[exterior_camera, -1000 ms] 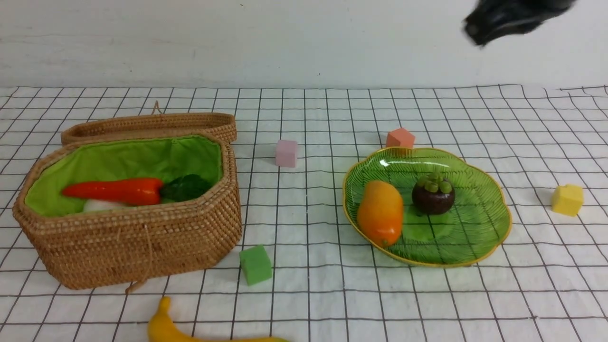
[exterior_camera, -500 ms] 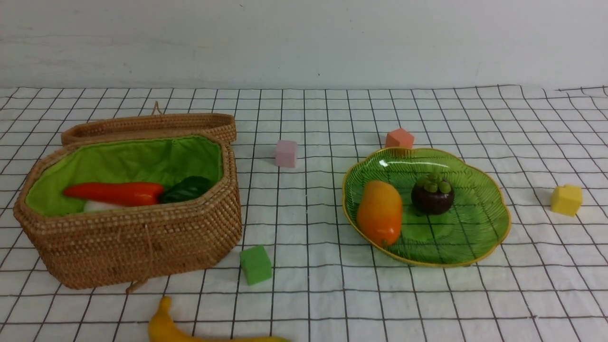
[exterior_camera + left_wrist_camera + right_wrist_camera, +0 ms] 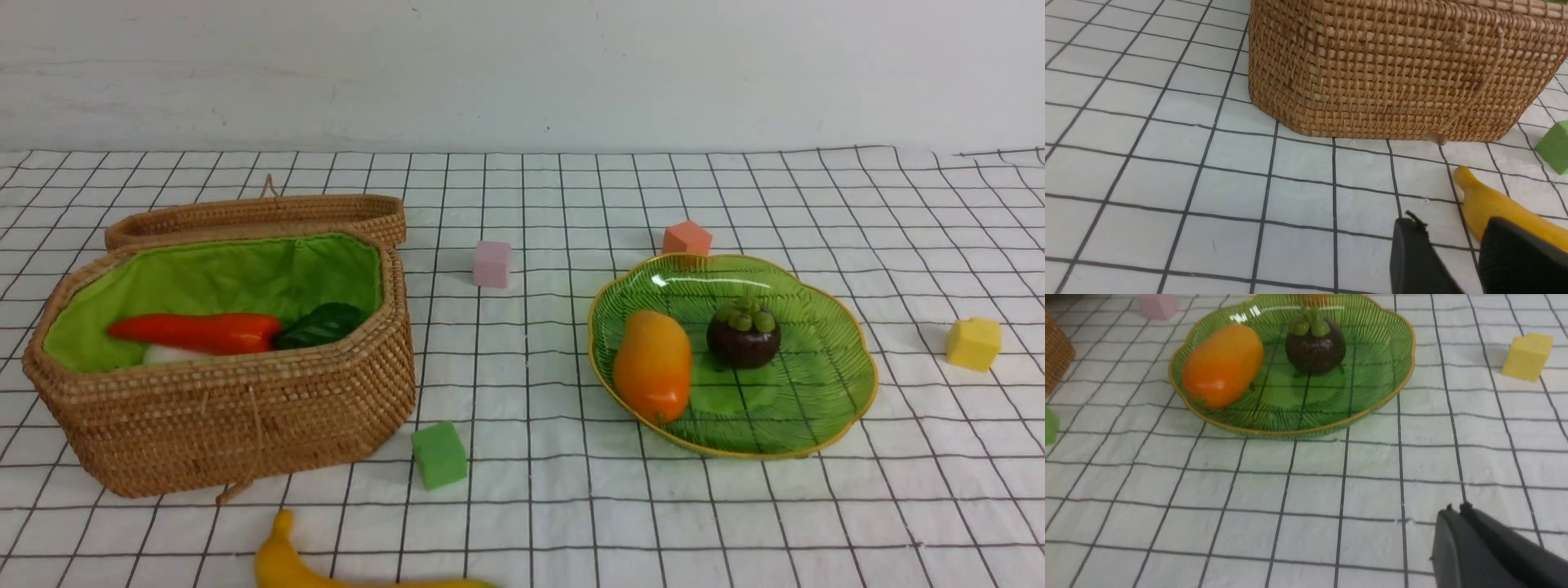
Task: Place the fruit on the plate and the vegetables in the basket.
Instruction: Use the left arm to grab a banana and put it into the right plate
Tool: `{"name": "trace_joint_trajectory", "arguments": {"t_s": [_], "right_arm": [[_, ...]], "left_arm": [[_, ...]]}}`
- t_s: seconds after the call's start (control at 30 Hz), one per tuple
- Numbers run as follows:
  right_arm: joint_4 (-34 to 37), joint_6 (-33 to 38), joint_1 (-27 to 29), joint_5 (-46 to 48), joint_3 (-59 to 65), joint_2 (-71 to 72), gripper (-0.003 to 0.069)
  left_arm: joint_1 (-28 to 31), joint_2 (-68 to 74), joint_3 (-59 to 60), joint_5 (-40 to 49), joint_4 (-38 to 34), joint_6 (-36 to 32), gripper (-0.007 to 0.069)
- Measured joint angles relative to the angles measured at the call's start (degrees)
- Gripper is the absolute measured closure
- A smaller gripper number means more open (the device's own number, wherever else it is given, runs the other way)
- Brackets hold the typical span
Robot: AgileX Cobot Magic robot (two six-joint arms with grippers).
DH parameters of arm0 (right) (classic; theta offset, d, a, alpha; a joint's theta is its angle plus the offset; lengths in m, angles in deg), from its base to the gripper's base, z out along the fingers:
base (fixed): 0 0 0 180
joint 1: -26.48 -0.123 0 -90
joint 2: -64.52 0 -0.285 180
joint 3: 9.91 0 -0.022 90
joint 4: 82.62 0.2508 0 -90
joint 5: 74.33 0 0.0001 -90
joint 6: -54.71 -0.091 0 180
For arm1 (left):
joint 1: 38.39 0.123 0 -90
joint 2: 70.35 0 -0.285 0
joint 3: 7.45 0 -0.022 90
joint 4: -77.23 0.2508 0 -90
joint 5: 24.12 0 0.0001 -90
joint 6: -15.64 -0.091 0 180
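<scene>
The wicker basket [image 3: 245, 425] stands open at the left. In it lie a red-orange pepper [image 3: 196, 331], a white radish [image 3: 167, 354] and a dark green piece [image 3: 322, 322]. On the green plate [image 3: 816, 384] rest the mango [image 3: 653, 363] and the mangosteen [image 3: 743, 333]. The banana [image 3: 286, 563] lies on the cloth in front of the basket. Neither gripper shows in the front view. In the left wrist view my left gripper [image 3: 1451, 222] is open, low beside the banana [image 3: 1490, 204], with only cloth between its fingers. My right gripper [image 3: 1457, 508] is shut and empty, in front of the plate [image 3: 1380, 375].
Foam cubes dot the checked cloth: pink [image 3: 491, 263] between basket and plate, orange [image 3: 687, 238] behind the plate, yellow [image 3: 974, 343] at the far right, green [image 3: 439, 454] by the basket's front right corner. The basket's lid [image 3: 253, 214] lies open behind it.
The dark blurred shape of the right arm at the top right of the front view has left the picture. Fruit, vegetables and cubes have kept their places.
</scene>
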Motion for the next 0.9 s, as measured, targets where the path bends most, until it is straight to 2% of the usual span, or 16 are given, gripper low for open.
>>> {"name": "trace_joint_trajectory", "arguments": {"t_s": [0.17,0.33,0.53,0.9], "right_arm": [[-0.59,-0.05,0.49,3.7,1.06,2.14,0.0652],[-2.43,-0.21,8.58,8.79,3.49,15.01,0.0648],[-2.57,-0.21,15.58,7.95,11.72,24.31,0.0642],[-2.57,-0.23,15.98,2.68,12.7,24.37,0.0631]], "left_arm": [[0.0,0.0,0.0,0.0,0.0,0.0,0.0386],[0.0,0.0,0.0,-0.01,0.0,0.0,0.0386],[0.0,0.0,0.0,-0.01,0.02,0.0,0.0386],[0.0,0.0,0.0,0.01,0.02,0.0,0.0386]]}}
